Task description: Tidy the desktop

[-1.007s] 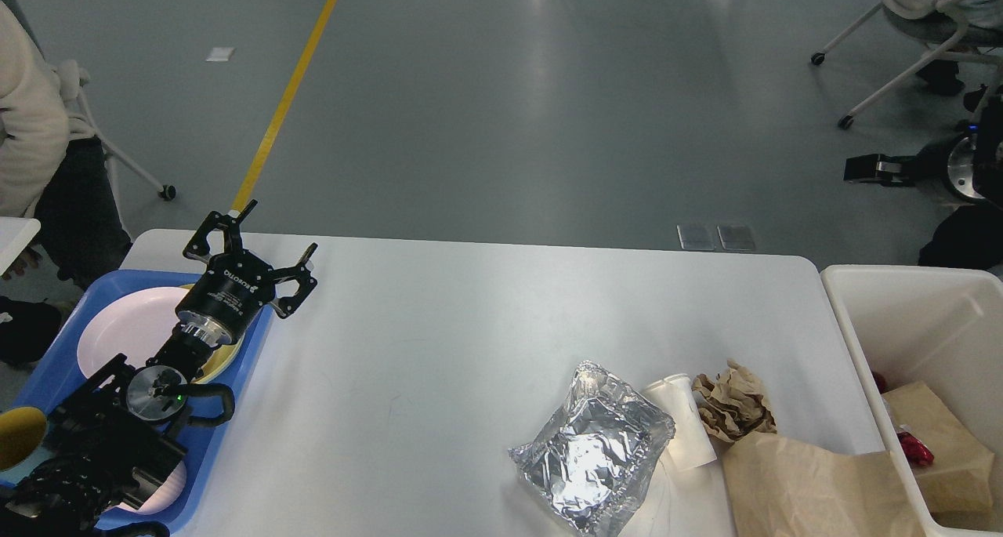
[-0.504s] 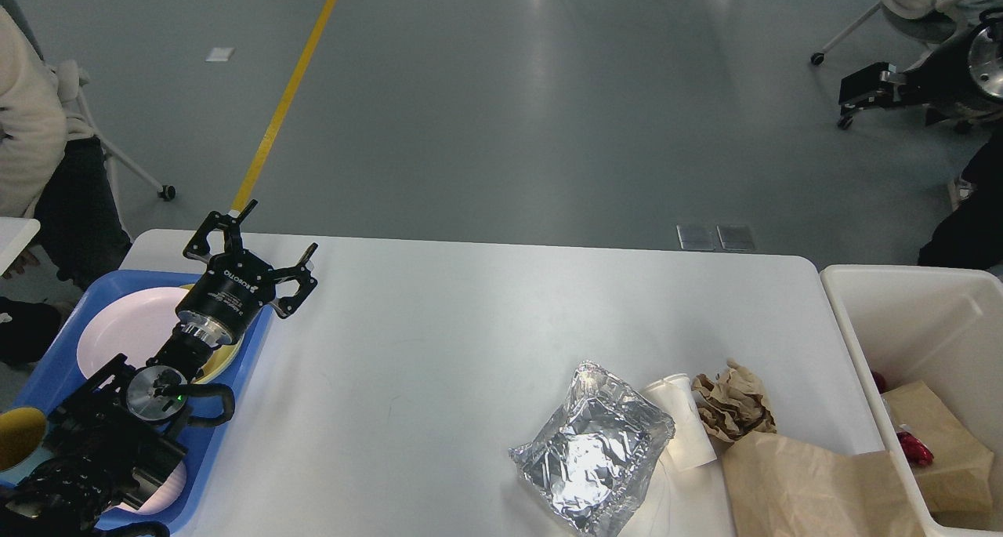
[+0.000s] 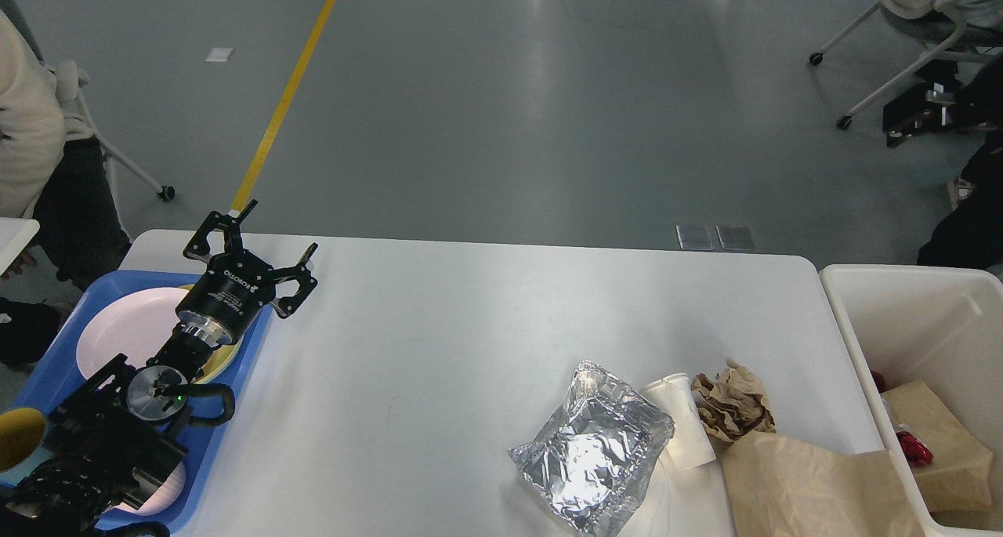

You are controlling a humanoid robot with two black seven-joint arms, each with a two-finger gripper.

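The white desktop [image 3: 470, 325] fills the lower part of the view. Near its front right lie a crumpled foil bag [image 3: 592, 458], a tipped white paper cup [image 3: 680, 423], a ball of brown paper [image 3: 733, 408] and a flat brown paper bag [image 3: 807, 486]. My left gripper [image 3: 282, 227] stands open and empty above the desktop's far left corner, just past the blue tray. My right gripper [image 3: 913, 115] shows as a small dark shape over the floor at the far right, with its fingers not distinguishable.
A blue tray [image 3: 243, 364] at the left edge holds a pink plate [image 3: 129, 325], a yellow plate under my arm and a yellow cup [image 3: 16, 439]. A white bin [image 3: 870, 364] at the right holds a brown bag [image 3: 940, 435] and red items. A person stands at far left.
My right arm has swung over the floor at the far right, first up, then down and rightward. The left arm and the things on the desktop have not moved.
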